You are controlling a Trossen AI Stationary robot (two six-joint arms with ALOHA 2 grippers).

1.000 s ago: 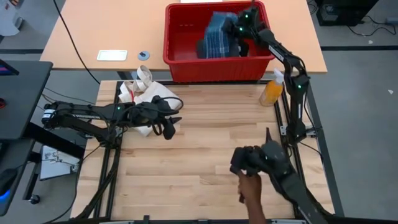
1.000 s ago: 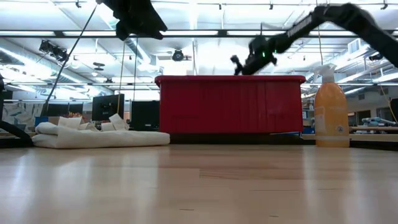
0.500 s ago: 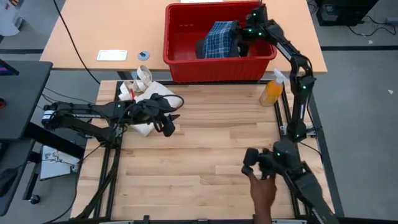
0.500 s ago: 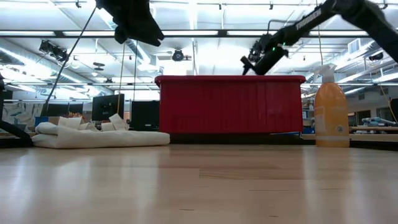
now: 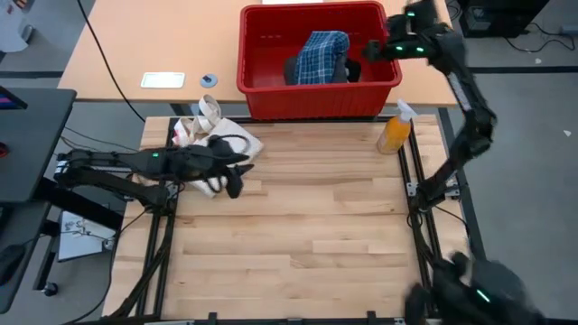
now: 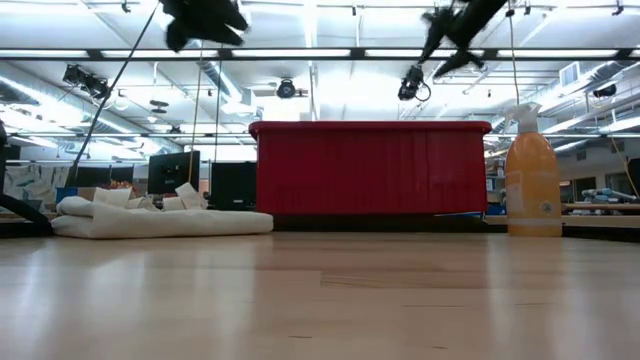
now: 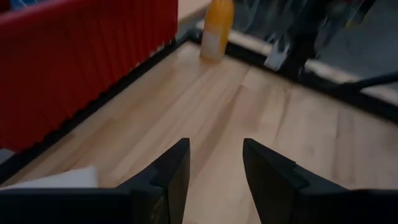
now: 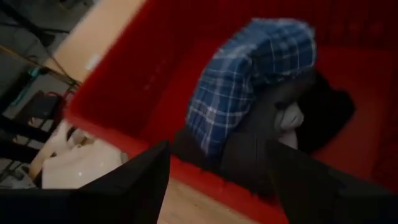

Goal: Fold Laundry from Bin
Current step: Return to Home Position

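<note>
Plaid shirt in the bin looks limp and light, best pinched at its raised fold; right gripper over the bin, left gripper well away, both gape empty

Ceiling strip lights glow above distant dark monitors.

The wall of the bin hides the laundry in the low view, from above the plaid shirt covers most of the dark pieces, and a dark shape at the bottom edge is blurred and cut off, past telling what it is.
</note>
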